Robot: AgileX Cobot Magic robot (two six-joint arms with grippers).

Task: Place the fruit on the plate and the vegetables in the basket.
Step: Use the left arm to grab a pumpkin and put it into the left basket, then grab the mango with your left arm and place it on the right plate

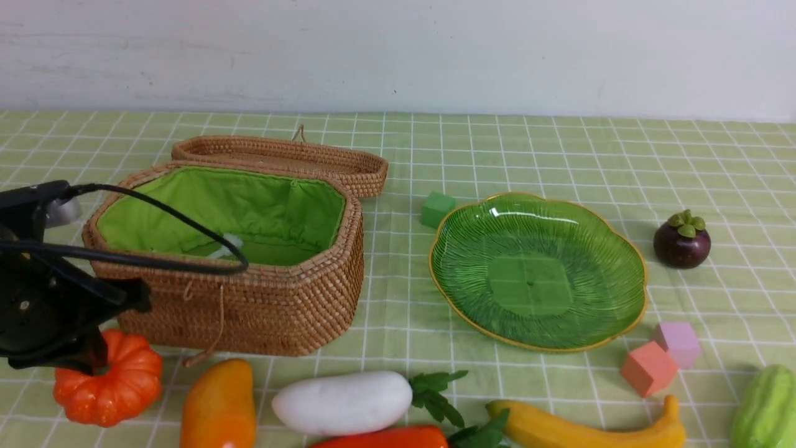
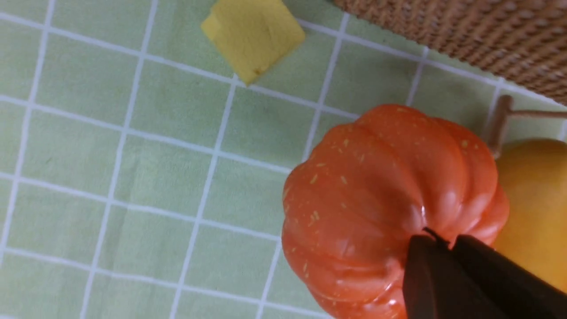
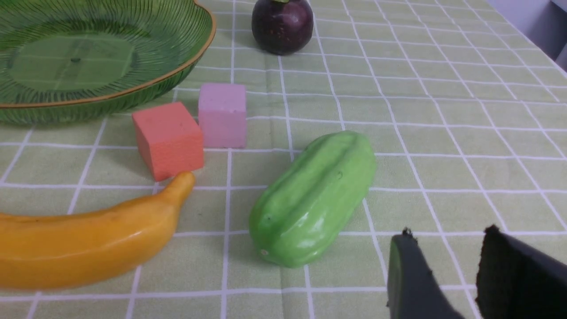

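1. Your left hand (image 2: 443, 243) has its fingers pressed together on the crown of the pumpkin (image 2: 376, 186); any stem between them is hidden, so you cannot confirm a pinch
2. Your right hand (image 3: 447, 237) is spread and holds nothing, near the gourd (image 3: 314, 199); the front view does not show it
3. The front view's lower edge cuts off the mango (image 1: 219, 407), the carrot-like piece (image 1: 385, 438) and the banana (image 1: 578, 429); the radish (image 1: 342, 401) lies whole between them
4. The basket (image 1: 280, 311) stands open with its lid (image 1: 280, 152) laid back; a pale item inside, behind the arm's cable (image 1: 180, 218), is too small to identify
5. The plate (image 1: 538, 274) sits right of the basket, with the mangosteen (image 1: 681, 239) beyond it and apart
6. The worktop (image 1: 559, 143) carries a light green check cloth; a white wall (image 1: 398, 50) stands behind
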